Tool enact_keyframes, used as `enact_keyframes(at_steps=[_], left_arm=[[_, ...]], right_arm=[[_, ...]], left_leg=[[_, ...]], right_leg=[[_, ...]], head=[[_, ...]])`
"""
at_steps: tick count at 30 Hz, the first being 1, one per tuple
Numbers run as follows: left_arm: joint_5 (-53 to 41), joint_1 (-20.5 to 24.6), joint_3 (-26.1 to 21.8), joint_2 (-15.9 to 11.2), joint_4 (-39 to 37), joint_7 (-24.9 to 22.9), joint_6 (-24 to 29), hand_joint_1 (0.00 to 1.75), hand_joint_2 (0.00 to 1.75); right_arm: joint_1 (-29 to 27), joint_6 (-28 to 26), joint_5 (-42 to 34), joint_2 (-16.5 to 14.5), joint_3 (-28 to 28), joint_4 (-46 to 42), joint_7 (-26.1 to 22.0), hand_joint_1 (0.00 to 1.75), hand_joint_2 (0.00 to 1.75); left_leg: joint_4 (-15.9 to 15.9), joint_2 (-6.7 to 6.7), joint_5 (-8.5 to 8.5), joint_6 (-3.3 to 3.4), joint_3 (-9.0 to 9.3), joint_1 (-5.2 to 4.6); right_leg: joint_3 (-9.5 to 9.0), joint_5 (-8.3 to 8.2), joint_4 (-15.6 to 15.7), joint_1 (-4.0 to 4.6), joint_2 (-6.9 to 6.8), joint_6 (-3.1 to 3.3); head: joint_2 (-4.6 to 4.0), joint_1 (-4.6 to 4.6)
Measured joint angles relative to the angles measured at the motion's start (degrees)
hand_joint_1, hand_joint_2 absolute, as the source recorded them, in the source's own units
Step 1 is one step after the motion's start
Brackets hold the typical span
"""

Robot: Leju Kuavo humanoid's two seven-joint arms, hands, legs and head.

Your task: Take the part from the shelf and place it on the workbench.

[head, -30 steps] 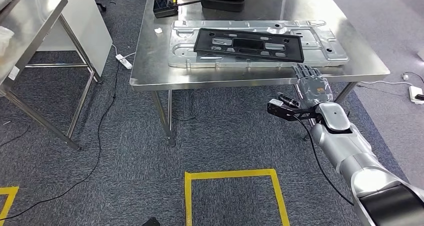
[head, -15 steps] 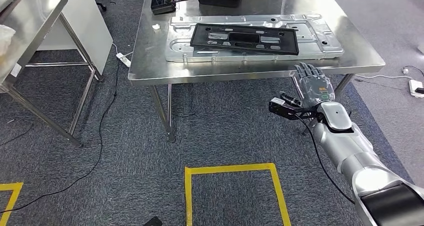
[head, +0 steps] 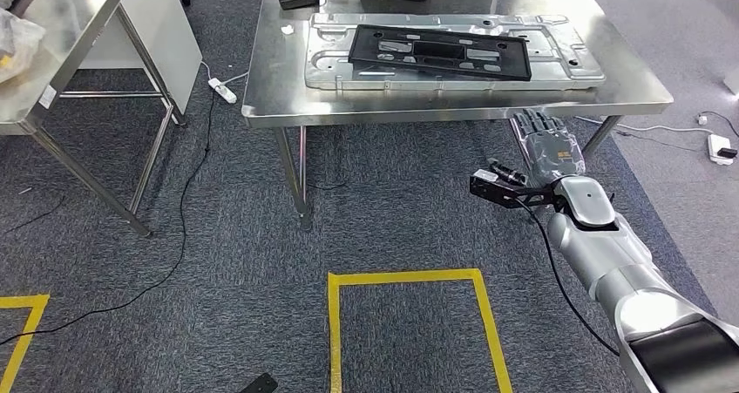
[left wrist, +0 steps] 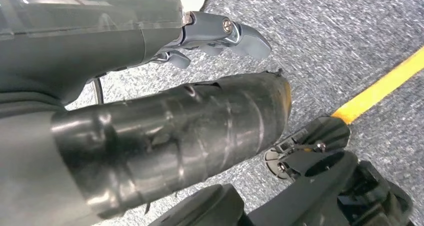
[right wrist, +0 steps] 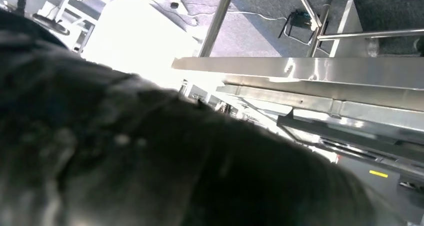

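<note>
From the head: right hand spread flat and wide, holding nothing, hanging just under the front edge of the workbench. Up and ahead of the hand, a little to its left, the black part lying flat on a big silver plate on the workbench. Well apart from the fingers, not touched. Whole picture shifted since a second ago, so likely the body and camera moving, not the part. Same part, same place on the plate. Hand was at the same height then. Probably means the putting-down is done and only stepping away is left. Back behind the hand, a yellow tape square on the floor. From the left wrist: left hand hanging over grey carpet, thumb and fingers apart, nothing between them, a yellow line past the thumb tip. From the right wrist: right hand just a dark blur, with the shiny workbench edge close beyond it.
</note>
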State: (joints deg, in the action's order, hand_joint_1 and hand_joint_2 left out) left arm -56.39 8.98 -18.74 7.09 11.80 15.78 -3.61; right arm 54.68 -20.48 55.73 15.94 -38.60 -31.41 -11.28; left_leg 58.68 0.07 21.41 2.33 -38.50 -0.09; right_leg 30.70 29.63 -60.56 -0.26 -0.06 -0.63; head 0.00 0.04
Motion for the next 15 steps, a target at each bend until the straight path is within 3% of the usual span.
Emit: enact_keyframes(at_steps=[1, 4, 5, 6, 8, 9, 10, 11, 12, 13, 15], left_arm=[[0.00, 0.01, -0.03, 0.02, 0.00, 0.00, 0.00, 0.00, 0.00], [0.00, -0.05, -0.12, 0.03, 0.00, -0.01, -0.01, 0.00, 0.00], [0.00, -0.08, -0.16, 0.02, 0.00, -0.02, -0.01, 0.00, 0.00], [0.00, -0.10, -0.21, 0.01, 0.00, -0.03, -0.02, 0.00, 0.00], [-0.01, -0.08, -0.29, -0.01, 0.00, -0.04, -0.03, 0.00, 0.00], [-0.01, -0.07, -0.32, -0.01, 0.00, -0.04, -0.04, 0.00, 0.00], [-0.02, -0.07, -0.36, -0.02, 0.00, -0.04, -0.04, 0.00, 0.00], [-0.02, -0.07, -0.39, -0.02, 0.00, -0.04, -0.04, 0.00, 0.00], [-0.03, -0.06, -0.43, -0.03, 0.00, -0.04, -0.04, 0.00, 0.00], [-0.03, -0.02, -0.46, -0.05, 0.00, -0.04, -0.04, 0.00, 0.00], [-0.04, 0.19, -0.51, -0.07, 0.00, -0.03, -0.03, 0.00, 0.00]], right_arm=[[0.09, -0.11, -0.02, 0.04, 0.08, -0.01, 0.00, 0.00, 0.00], [0.22, -0.38, -0.04, 0.14, 0.19, 0.00, 0.00, 0.00, 0.00], [0.21, -0.44, -0.04, 0.13, 0.20, 0.00, 0.00, 0.00, 0.00], [0.18, -0.49, -0.05, 0.12, 0.20, 0.00, 0.02, 0.00, 0.00], [0.04, -0.56, -0.11, 0.10, 0.20, 0.00, 0.17, 0.00, 0.00], [-0.09, -0.57, -0.14, 0.10, 0.20, 0.00, 0.30, 0.00, 0.00], [-0.26, -0.59, -0.17, 0.11, 0.20, 0.00, 0.40, 0.00, 0.00], [-0.45, -0.61, -0.20, 0.14, 0.21, 0.00, 0.48, 0.00, 0.00], [-0.60, -0.62, -0.21, 0.20, 0.25, 0.00, 0.53, 0.00, 0.00], [-0.70, -0.65, -0.24, 0.26, 0.31, -0.01, 0.55, 0.00, 0.00], [-0.81, -0.77, -0.32, 0.48, 0.66, -0.17, 0.62, 0.00, 0.00]], left_leg=[[-0.13, -0.01, -0.47, -0.30, -0.11, 0.03], [-0.57, -0.14, -1.27, -1.28, -0.44, 0.04], [0.14, -0.20, -0.10, -1.64, -0.91, 0.04], [1.92, -0.26, 2.14, -2.00, -1.63, 0.07], [8.62, -0.24, 8.12, -2.65, -3.40, 0.42], [12.21, -0.22, 9.97, -2.93, -3.99, 0.59], [14.76, -0.21, 10.46, -3.17, -4.05, 0.76], [15.55, -0.20, 9.65, -3.39, -3.25, 0.93], [14.39, -0.19, 8.21, -3.56, -1.51, 1.08], [11.70, -0.19, 6.93, -3.67, 0.98, 1.22], [4.09, -0.29, 7.20, -3.45, 6.66, 1.20]], right_leg=[[-0.94, 0.16, 1.83, 0.25, 0.01, 0.32], [-0.53, -1.22, 2.98, 0.27, -0.16, 1.16], [-0.15, -2.06, 3.41, 0.06, -0.27, 1.62], [0.41, -2.97, 3.84, -0.16, -0.40, 2.00], [1.98, -4.49, 4.00, -0.26, -0.50, 2.39], [2.89, -5.13, 3.89, -0.26, -0.52, 2.32], [3.80, -5.71, 3.72, -0.30, -0.53, 2.22], [4.78, -6.27, 3.48, -0.37, -0.53, 2.05], [5.74, -6.77, 3.15, -0.47, -0.53, 1.82], [6.62, -7.20, 2.75, -0.58, -0.51, 1.56], [8.13, -7.86, 1.79, -0.61, -0.48, 0.91]], head=[[0.00, 0.01], [0.00, 0.04], [0.00, 0.00], [0.00, -0.04], [0.00, -0.14], [0.00, -0.15], [0.00, -0.15], [0.00, -0.15], [0.00, -0.15], [0.00, -0.16], [0.00, -0.17]])
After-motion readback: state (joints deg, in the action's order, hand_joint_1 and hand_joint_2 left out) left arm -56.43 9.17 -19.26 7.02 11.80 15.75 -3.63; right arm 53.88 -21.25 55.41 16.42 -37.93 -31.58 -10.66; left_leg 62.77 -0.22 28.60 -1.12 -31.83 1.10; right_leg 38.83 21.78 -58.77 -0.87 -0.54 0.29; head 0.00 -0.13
